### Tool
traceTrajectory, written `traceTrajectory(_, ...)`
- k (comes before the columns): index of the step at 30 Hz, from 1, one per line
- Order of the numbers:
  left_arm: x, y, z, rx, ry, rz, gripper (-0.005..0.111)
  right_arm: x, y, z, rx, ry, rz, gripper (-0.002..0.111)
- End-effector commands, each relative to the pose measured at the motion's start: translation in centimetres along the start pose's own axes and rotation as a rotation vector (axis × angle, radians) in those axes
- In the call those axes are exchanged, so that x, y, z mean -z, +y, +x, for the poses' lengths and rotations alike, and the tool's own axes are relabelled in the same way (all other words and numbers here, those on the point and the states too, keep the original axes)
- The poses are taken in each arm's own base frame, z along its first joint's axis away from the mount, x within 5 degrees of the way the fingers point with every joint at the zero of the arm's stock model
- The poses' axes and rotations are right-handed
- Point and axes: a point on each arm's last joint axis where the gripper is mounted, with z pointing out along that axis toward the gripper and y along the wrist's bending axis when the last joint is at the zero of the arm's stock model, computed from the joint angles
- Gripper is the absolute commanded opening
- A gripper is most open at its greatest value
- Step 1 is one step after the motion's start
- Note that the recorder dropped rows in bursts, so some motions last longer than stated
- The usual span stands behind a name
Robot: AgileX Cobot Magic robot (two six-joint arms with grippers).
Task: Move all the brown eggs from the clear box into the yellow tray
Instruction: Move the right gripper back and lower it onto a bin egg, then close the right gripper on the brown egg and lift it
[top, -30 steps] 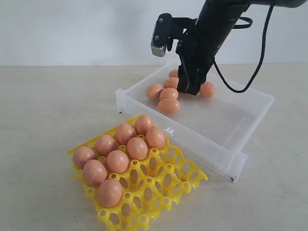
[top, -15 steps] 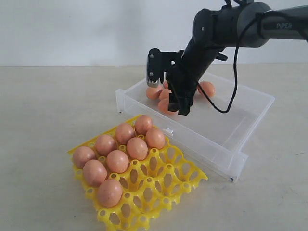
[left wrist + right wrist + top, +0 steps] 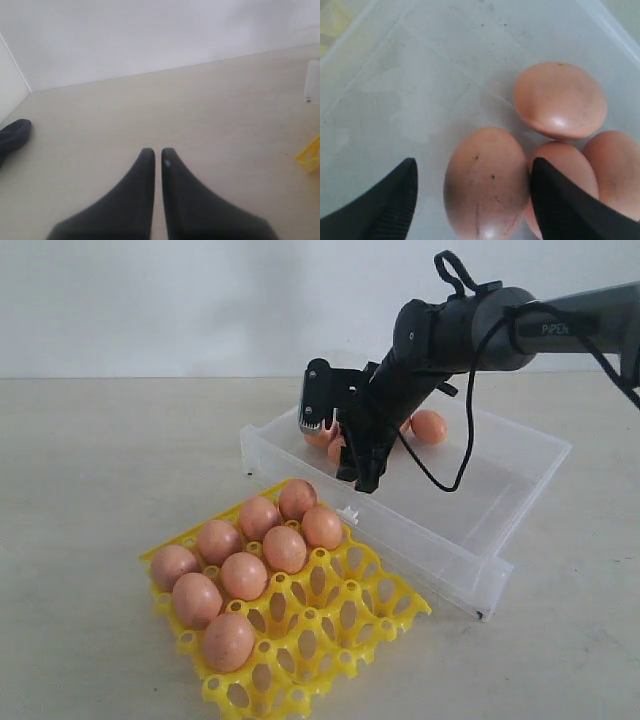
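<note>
The right pincer is open, a finger each side of a brown egg in the clear box. Go lower, then squeeze softly.

The black right hand has dropped lower and swung toward the near left wall of the shallow clear plastic box, its arm leaning flatter. Its fingers have spread wider and now flank one smooth orange-brown egg.
</note>
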Motion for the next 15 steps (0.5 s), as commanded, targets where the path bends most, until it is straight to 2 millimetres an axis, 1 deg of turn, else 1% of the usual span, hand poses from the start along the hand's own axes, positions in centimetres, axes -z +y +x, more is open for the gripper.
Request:
traceTrajectory(1,0.0,0.0,0.1,0.003,0.001,-0.002,0.004,-1.0,0.3,0.5,-0.023,0.004,-0.026,0.043)
traceTrajectory(4,0.0,0.0,0.1,0.003,0.001,-0.002,0.004,-1.0,0.4,0.4,-0.07,-0.002,-0.028,0.015)
traceTrajectory(6,0.0,0.0,0.1,0.003,0.001,-0.002,0.004,-1.0,0.3,0.4,-0.129,-0.002,-0.026,0.0)
traceTrajectory(8,0.0,0.0,0.1,0.003,0.001,-0.002,0.004,-1.0,0.3,0.4,-0.206,-0.002,-0.024,0.0)
traceTrajectory(11,0.0,0.0,0.1,0.003,0.001,-0.002,0.004,-0.3,0.0,0.1,-0.313,-0.01,-0.012,0.0)
traceTrajectory(13,0.0,0.0,0.1,0.003,0.001,-0.002,0.004,0.7,-0.3,-0.2,-0.35,-0.024,0.006,0.0)
traceTrajectory(15,0.0,0.0,0.1,0.003,0.001,-0.002,0.004,1.9,-0.8,-0.7,-0.35,-0.043,0.03,0.0)
